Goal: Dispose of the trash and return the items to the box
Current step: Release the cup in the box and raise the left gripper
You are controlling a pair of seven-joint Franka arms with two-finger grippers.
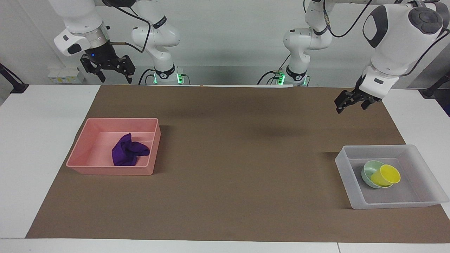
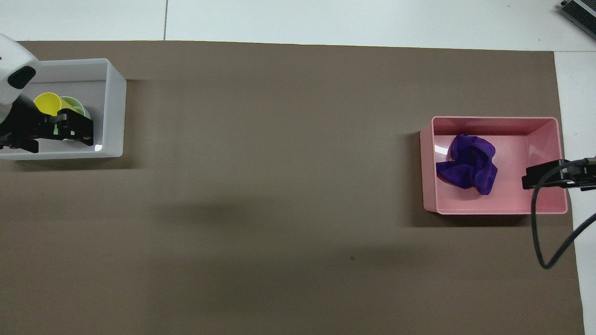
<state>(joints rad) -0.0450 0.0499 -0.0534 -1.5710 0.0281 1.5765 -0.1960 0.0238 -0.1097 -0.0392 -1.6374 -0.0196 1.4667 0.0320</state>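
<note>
Both bins loaded, both arms up.

My left pincer hangs spread and empty over the brown mat; below it the translucent box holds the yellow cup leaning in the mint bowl. My right pincer waits spread at its table end, above the pink bin holding the purple cloth. I judge only a clean retreat remains: keep high, clear of the box walls.
</note>
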